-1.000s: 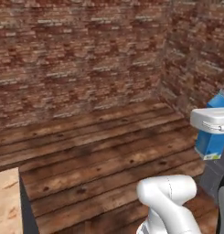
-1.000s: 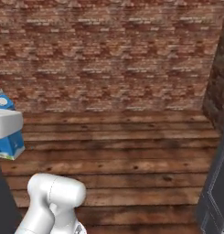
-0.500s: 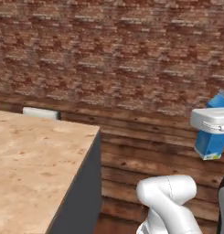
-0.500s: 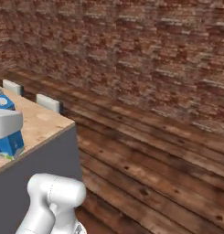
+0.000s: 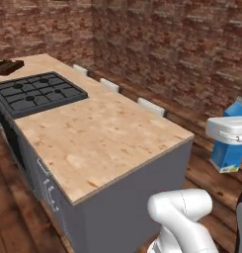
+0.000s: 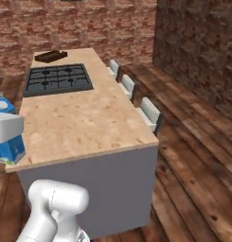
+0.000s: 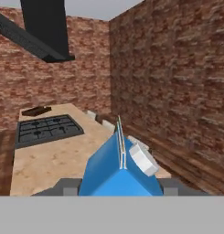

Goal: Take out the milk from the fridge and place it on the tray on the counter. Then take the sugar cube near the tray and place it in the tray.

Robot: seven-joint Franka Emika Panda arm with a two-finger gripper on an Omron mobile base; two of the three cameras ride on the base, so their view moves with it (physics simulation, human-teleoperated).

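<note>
The milk (image 5: pixel 230 148), a bright-blue carton with a gabled top, hangs upright in the air, held by the claw (image 5: pixel 231 130), whose white body wraps across its upper part. In the hand view the carton's gable and white cap (image 7: pixel 141 159) sit directly between the two dark finger tips, so the claw is pinching the milk at its sides. The carton's long axis stands vertical. In the right base view the milk (image 6: pixel 7 142) hangs at the near left corner of the counter (image 6: pixel 84 127), just off its edge.

The tray (image 6: pixel 51 56), a dark-brown shallow rectangle, lies at the far end of the counter, well apart from the carton. Between the milk and the tray sits a black gas hob (image 6: pixel 57 79) set into the countertop, with a long bare stretch of wood-look surface on its near side. The coming move appears to be a further turn of the base to the left, towards the floor along the counter's left side. The sugar cube is too small to make out.

Three pale stools (image 6: pixel 150 113) stand along the right side of the counter. A dark extractor hood (image 7: pixel 40 32) hangs above the hob. Brick walls enclose the room.
</note>
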